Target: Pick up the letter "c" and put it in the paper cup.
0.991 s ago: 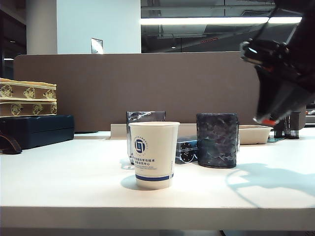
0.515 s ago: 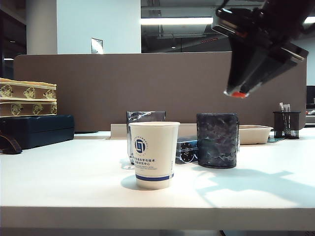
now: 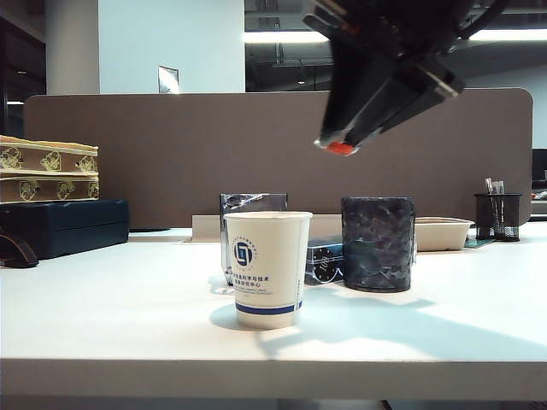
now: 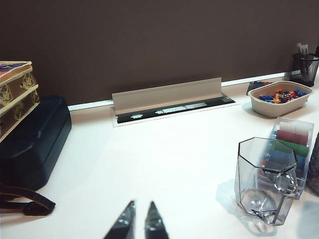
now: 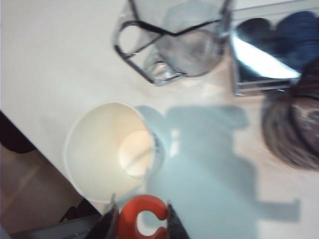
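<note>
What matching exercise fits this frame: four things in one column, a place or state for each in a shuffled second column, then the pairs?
Things:
1. letter "c"
2. paper cup
3. left claw
4. glass mug

Places or states:
A. standing empty on the white table
B. clear, beside the box of coloured pieces
C. high over bare table, holding nothing
D. clamped in the right claw, in the air above the table

Pairs: 1-D, 2-A, 3-C, 4-B

The exterior camera sits low at the tabletop's [image 3: 128, 333] front edge, facing the partition. The right wrist looks straight down into the paper cup [image 5: 107, 152], shared with it; left wrist looks level from well above the table.
</note>
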Controlling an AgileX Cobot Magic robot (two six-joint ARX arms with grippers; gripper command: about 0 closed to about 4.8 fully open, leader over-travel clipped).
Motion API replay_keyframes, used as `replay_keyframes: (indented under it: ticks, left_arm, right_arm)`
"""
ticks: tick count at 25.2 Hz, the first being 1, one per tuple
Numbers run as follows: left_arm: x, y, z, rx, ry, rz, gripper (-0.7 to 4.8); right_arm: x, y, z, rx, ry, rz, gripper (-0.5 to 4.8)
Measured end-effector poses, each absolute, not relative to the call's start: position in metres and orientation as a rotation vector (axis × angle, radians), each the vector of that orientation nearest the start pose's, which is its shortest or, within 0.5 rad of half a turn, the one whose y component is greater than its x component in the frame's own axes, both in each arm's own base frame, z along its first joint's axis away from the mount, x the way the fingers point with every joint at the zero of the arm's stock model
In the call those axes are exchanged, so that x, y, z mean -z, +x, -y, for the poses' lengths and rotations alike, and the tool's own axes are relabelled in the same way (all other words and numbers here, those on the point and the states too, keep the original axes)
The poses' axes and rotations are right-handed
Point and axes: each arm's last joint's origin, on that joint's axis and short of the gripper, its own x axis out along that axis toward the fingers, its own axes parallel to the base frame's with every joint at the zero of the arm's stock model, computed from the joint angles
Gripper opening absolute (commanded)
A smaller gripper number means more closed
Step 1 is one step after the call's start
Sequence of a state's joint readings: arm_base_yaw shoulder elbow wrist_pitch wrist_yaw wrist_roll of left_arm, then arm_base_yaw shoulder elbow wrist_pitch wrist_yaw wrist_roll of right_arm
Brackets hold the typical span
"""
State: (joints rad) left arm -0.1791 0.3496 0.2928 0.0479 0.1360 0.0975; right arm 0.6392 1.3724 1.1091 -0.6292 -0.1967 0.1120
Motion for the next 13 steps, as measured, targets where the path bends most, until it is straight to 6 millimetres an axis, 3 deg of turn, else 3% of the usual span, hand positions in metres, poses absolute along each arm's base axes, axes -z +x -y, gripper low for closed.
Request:
replay_keyframes:
  ticks: [13]
  left_arm:
    - [-0.239,0.114,0.025,0.315,0.097,0.007,0.26]
  right_arm:
    - [-0.27,0.226,-0.21,-0.829,-0.092,-0.937,1.27]
